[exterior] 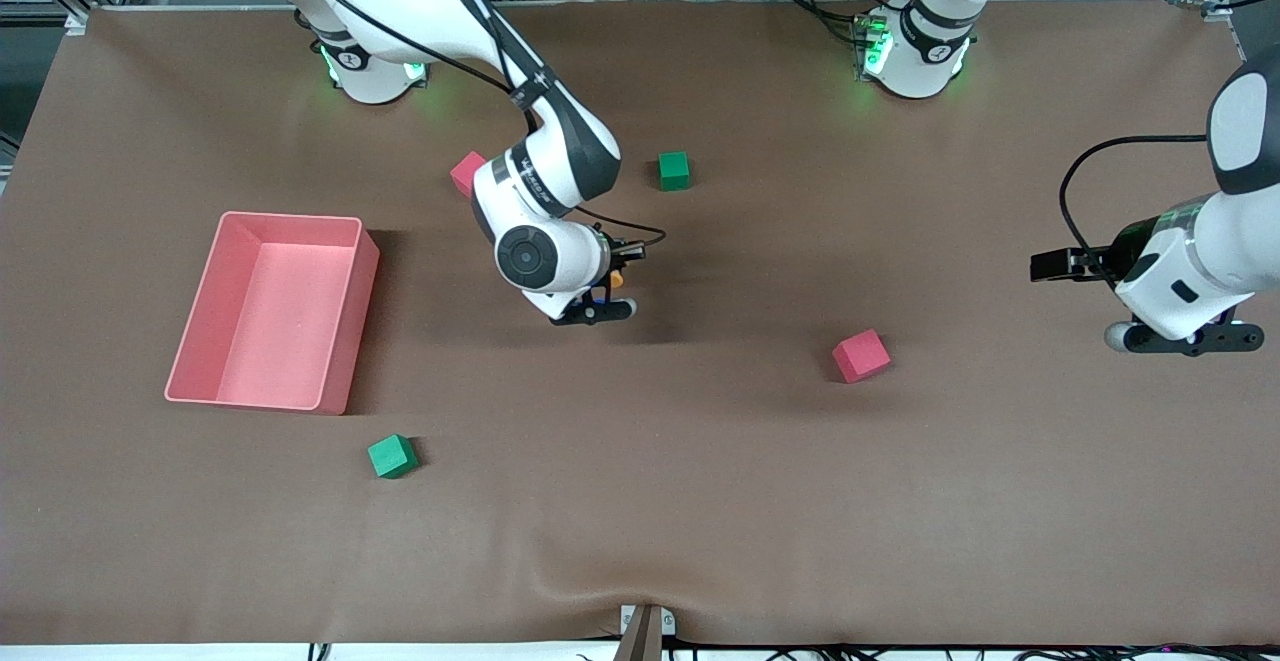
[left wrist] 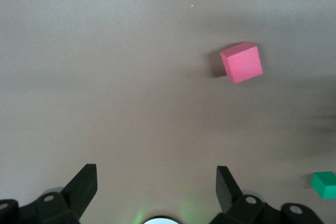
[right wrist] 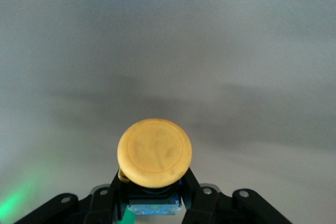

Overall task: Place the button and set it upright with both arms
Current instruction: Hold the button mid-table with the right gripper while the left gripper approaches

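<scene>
My right gripper hangs low over the middle of the table, shut on the button. In the right wrist view the button's round orange cap faces the camera. Its black body and bluish end sit between the black fingers of that gripper. My left gripper moves high over the table at the left arm's end. It is open, and nothing lies between its fingers in the left wrist view, only bare brown table under the gripper.
A pink bin stands toward the right arm's end. One red cube lies between the two grippers; another is partly hidden by the right arm. One green cube lies near the bases, another lies nearer the camera than the bin.
</scene>
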You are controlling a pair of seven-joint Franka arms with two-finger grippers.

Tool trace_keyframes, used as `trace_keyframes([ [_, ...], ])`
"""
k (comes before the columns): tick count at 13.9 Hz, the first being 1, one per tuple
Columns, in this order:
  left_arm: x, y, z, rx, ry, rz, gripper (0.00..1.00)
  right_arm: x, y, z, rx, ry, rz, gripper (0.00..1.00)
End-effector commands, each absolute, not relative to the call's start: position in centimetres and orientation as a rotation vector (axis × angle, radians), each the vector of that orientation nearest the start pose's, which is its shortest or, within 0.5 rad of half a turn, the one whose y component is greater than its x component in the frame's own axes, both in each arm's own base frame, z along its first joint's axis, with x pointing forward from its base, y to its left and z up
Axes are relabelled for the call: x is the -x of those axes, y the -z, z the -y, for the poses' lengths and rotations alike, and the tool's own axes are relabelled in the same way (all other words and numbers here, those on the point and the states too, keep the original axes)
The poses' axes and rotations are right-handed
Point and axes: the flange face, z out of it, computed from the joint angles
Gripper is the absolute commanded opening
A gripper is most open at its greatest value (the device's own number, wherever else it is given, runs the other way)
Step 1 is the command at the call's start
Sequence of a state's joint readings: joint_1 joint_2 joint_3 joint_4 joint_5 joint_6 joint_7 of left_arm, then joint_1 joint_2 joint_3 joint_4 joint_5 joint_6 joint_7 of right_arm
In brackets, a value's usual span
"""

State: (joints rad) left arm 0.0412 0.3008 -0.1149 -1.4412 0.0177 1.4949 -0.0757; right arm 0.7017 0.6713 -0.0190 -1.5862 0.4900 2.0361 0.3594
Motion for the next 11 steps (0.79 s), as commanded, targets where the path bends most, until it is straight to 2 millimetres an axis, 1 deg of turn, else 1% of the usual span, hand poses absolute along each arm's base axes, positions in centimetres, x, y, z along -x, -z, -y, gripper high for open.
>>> trace_keyframes([
  [1,-63.5,-48.6,4.4,3.134,-0.371,-0.005,1.00,-50.9,-20.9,-45.8,2.847,-0.574,0.031,0.15],
  [2,-63.9,-47.6,4.7,3.133,-0.381,-0.011,1.00,-50.6,-19.9,-46.1,2.854,-0.580,0.036,0.17],
  [4,-64.6,-46.6,5.0,3.139,-0.353,-0.015,1.00,-50.4,-18.5,-46.3,2.862,-0.570,0.031,0.18],
  [6,-65.0,-45.3,5.6,3.144,-0.361,-0.028,1.00,-50.1,-17.3,-46.3,2.870,-0.580,0.025,0.19],
  [7,-65.0,-44.8,7.2,3.139,-0.373,-0.064,1.00,-50.1,-17.0,-46.2,2.872,-0.586,0.021,0.23],
  [9,-65.1,-43.8,9.4,3.130,-0.385,-0.071,1.00,-49.9,-15.9,-46.1,2.879,-0.599,0.016,0.23],
  [10,-65.0,-43.4,10.6,3.123,-0.389,-0.049,1.00,-50.1,-15.7,-46.0,2.879,-0.586,0.011,0.27],
  [11,-65.0,-42.9,11.3,3.119,-0.396,-0.027,1.00,-50.2,-15.4,-46.1,2.881,-0.563,0.004,0.34],
])
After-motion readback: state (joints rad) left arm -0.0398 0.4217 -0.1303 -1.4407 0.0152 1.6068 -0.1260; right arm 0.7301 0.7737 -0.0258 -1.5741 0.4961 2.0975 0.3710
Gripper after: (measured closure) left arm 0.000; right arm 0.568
